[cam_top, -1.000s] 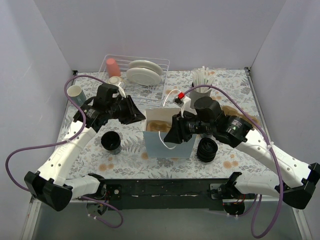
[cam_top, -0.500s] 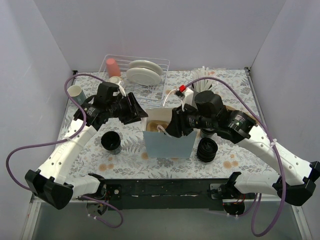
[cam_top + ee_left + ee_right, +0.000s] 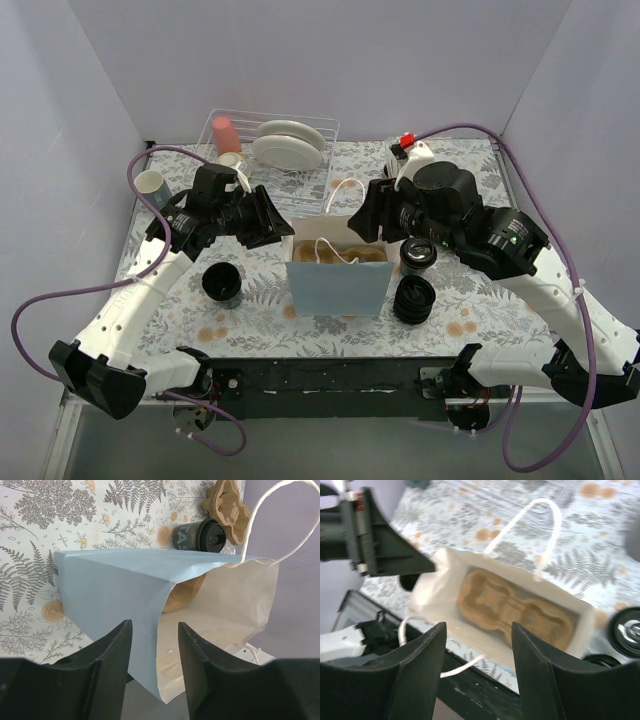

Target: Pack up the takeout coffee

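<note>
A light blue paper bag with white string handles (image 3: pixel 338 278) stands open in the middle of the flowery table (image 3: pixel 260 305). A brown cardboard cup tray (image 3: pixel 515 607) lies flat at the bottom of the bag. The takeout coffee, a small black paper cup with a shiny-rimmed black lid (image 3: pixel 418 255), is not in the bag. It stands on the table just beside the bag's right side. Close in front of it sits a ribbed stack of black lids (image 3: pixel 414 298). A black cup with no lid (image 3: pixel 222 283) stands on the other side of the bag, a little way off. The left gripper (image 3: pixel 154 630) is at the bag's left top edge. Its jaws are partly open, and the bag's thin side wall runs up between them with room on both sides, so they are not squeezing it. The left wrist view also shows the lidded cup beyond the bag. The right gripper (image 3: pixel 479 630) hangs in the air above the bag's open top, toward the back. Its jaws are spread wide and hold nothing. The right wrist view looks straight down into the bag and catches the cup's shiny lid at its right edge.
</note>
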You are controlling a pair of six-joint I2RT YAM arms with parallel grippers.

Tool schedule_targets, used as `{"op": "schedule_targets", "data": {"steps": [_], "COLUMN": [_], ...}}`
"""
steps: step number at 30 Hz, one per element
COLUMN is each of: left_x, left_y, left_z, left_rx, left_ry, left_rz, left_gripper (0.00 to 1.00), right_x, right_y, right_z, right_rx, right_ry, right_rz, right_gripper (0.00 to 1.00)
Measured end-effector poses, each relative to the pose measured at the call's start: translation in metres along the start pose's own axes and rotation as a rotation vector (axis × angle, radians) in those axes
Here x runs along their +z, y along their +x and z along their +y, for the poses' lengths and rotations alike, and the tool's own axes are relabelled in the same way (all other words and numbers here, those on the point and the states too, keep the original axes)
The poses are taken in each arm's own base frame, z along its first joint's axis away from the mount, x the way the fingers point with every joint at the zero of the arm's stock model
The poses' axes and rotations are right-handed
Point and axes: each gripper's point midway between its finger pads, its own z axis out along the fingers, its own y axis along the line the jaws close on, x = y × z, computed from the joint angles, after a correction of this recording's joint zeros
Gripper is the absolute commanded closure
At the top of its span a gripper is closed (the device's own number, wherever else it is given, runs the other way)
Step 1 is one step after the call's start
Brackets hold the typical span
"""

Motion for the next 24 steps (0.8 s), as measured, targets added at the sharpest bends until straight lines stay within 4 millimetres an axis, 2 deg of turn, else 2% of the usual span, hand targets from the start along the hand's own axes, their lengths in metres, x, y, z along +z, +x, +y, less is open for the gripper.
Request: {"op": "schedule_targets", "data": {"steps": [3, 5, 6, 9, 10, 11, 13, 16, 21, 24], "left_x": [0.000, 0.001, 0.002, 0.005, 0.005, 0.005, 0.005, 0.003, -0.007, -0.007], "left_y": [0.000, 0.001, 0.000, 0.001, 0.001, 0.001, 0.000, -0.001, -0.018, -0.018], "left_z": [0.001, 0.003, 0.003, 0.006, 0.007, 0.007, 0.007, 0.005, -0.013, -0.011], "left_rx": [0.007, 0.012, 0.016, 0.022, 0.025, 0.029, 0.036, 0.049, 0.092, 0.114], "left_ry": [-0.005, -0.010, -0.013, -0.026, -0.028, -0.028, -0.027, -0.025, -0.012, -0.019], "left_rz": [0.000, 0.004, 0.006, 0.014, 0.015, 0.014, 0.012, 0.008, -0.028, -0.027], "left_gripper": [0.69, 0.70, 0.71, 0.82, 0.92, 0.97, 1.00, 1.00, 1.00, 1.00], "right_x": [-0.001, 0.003, 0.006, 0.019, 0.022, 0.024, 0.024, 0.020, 0.012, 0.009], "right_y": [-0.003, 0.001, 0.005, 0.030, 0.038, 0.045, 0.054, 0.058, 0.039, 0.038], "right_z": [-0.022, -0.037, -0.043, -0.065, -0.071, -0.077, -0.086, -0.093, -0.087, -0.090], "right_rx": [-0.001, -0.010, -0.016, -0.043, -0.051, -0.058, -0.073, -0.086, -0.077, -0.072], "right_ry": [0.141, 0.232, 0.266, 0.388, 0.420, 0.448, 0.497, 0.544, 0.538, 0.536], "right_rz": [0.003, 0.030, 0.050, 0.153, 0.185, 0.214, 0.254, 0.282, 0.238, 0.230], "right_gripper": [0.37, 0.37, 0.37, 0.37, 0.37, 0.37, 0.38, 0.38, 0.37, 0.37]}}
